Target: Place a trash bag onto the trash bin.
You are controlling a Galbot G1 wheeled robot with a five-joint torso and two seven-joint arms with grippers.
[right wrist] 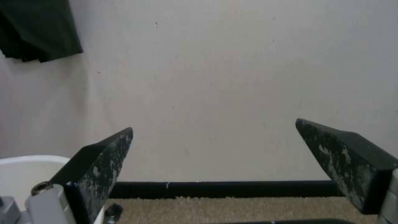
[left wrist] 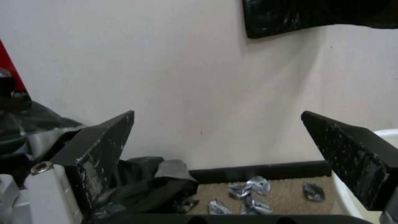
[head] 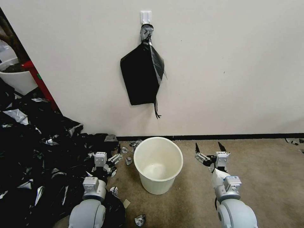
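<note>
Both end effectors are held low over the carpet, either side of the trash bin (head: 158, 164). Seen from the head, the left end effector (head: 117, 151) is at the bin's nine o'clock, against the large mass of black plastic film (head: 34, 148); the right end effector (head: 209, 147) is at the bin's three o'clock, over bare carpet. In each wrist view the fingers are spread wide with nothing between them: the left end effector (left wrist: 217, 140) and the right end effector (right wrist: 214, 146) are both empty. A sliver of the bin's rim (left wrist: 387, 133) is caught in the left wrist view beside one finger, along with silvery scraps (left wrist: 248, 194) on the carpet by the black baseboard (left wrist: 261, 171). The bin's rim (right wrist: 29, 161) is also caught by the right wrist camera. From the head, the bin is seen upright and unlined. At twelve o'clock above it, the trash bag (head: 142, 74) is seen hung from a white wall hook (head: 146, 16); its lower edge (left wrist: 315, 15) enters the left wrist view, and a corner (right wrist: 37, 31) the right.
</note>
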